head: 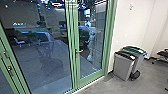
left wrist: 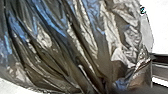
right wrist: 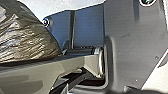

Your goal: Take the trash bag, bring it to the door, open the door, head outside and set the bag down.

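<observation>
Trash bag (left wrist: 75, 47) at the robot, door (head: 90, 37) shut ahead.
The bag looms close in the left wrist view, its folds bunching together, and lies near the robot's own body in the right wrist view; the pick-up looks done, and the carry seems nearly so, with the door's handle (head: 79, 51) ahead and two bins (head: 123, 65) beside the green frame (head: 109, 42). Opening the door, going out and putting the bag down are left. How the left gripper and right gripper stand, closed or not, one cannot tell.
</observation>
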### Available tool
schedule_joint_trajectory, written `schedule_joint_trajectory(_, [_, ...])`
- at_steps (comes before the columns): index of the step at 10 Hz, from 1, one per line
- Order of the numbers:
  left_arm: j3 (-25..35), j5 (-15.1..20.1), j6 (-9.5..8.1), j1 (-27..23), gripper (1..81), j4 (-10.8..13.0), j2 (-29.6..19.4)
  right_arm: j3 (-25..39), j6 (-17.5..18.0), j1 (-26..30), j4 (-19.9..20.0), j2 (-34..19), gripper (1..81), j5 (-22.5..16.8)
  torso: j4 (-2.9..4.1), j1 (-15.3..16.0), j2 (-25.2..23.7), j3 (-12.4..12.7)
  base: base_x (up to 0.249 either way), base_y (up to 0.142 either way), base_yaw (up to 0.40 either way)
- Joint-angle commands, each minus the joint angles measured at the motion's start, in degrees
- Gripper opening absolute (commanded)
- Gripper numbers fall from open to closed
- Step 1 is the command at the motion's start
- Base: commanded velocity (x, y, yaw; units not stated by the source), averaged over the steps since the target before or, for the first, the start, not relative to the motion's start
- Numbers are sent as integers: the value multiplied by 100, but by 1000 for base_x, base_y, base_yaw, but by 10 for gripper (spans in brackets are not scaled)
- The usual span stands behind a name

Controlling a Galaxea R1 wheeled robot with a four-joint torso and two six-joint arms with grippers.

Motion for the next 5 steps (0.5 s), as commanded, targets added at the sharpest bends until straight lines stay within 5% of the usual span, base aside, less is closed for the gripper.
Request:
schedule_joint_trajectory(1, [2, 455, 7, -312, 10, 19, -14, 44, -44, 267, -69, 90, 811, -350, 0, 0, 0, 0, 167, -92, 0])
schedule_joint_trajectory(5, [2, 464, 7, -312, 10, 19, -14, 36, -44, 267, -69, 91, 811, -350, 0, 0, 0, 0, 156, -33, 0])
